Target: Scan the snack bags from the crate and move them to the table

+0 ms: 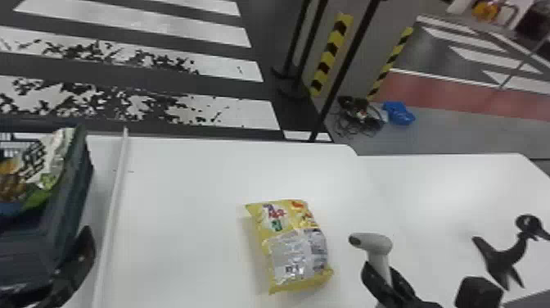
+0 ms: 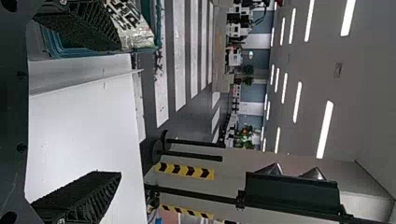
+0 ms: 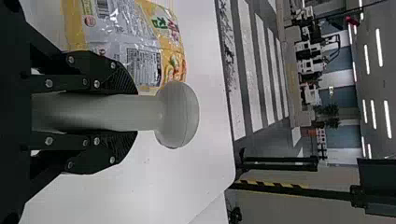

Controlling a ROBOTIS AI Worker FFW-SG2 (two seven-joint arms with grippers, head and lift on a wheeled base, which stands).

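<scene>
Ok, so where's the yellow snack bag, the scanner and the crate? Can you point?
Yellow snack bag (image 1: 292, 247): head view, on its silvery panel.
Scanner (image 1: 374, 243): head view, on its pale grey head.
Crate (image 1: 77, 192): head view, on its dark side wall.

White table (image 1: 184, 176), striped floor (image 1: 135, 24), black-and-yellow tape (image 1: 333, 51), ceiling lights (image 2: 325, 129), potted plants (image 2: 245, 135)

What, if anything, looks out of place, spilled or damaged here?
Nothing seems wrong on the table: the yellow snack bag looks intact, and the right gripper holds the scanner. Beyond it, a dark tangle, perhaps cables, and a blue item look untidy, lying loose on the floor.
</scene>
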